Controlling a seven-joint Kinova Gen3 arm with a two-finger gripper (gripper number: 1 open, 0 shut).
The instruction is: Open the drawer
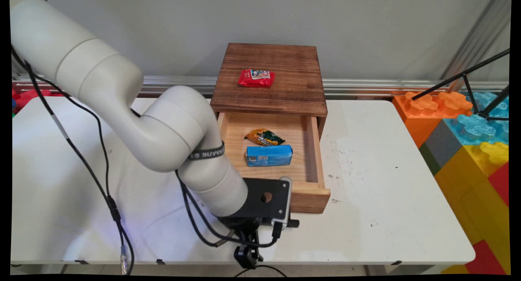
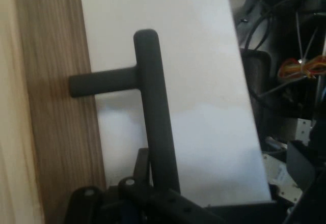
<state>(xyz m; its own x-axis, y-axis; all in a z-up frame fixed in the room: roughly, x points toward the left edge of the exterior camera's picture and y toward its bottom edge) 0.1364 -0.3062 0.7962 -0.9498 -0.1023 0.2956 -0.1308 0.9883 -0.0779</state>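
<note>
Two packets lie in the open drawer (image 1: 313, 199) of a small wooden cabinet (image 1: 285, 97) standing toward 12 o'clock on the white table (image 1: 386, 171). One is an orange-and-green snack packet (image 1: 263, 137). Just beside it, at its 6 o'clock, is a blue box (image 1: 269, 155). A third item, a red packet (image 1: 256, 77), rests on the cabinet's top, well apart from the other two.

The drawer is pulled out toward 6 o'clock. The gripper (image 1: 254, 226) sits low over the table at the drawer front's 7 o'clock, right at the dark handle (image 1: 294, 223).

In the hand view the handle (image 2: 153, 107) shows as a T-shaped bar. Its short stem is fixed into the wooden drawer front, and its long bar runs down into the gripper's black linkage at the bottom edge. Whether the jaws are closed on the bar or merely around it cannot be told, since the linkage hides that part.

Large coloured toy blocks (image 1: 468, 142) are stacked off the table's edge at 3 o'clock, and black cables hang from the arm at 8 o'clock.
</note>
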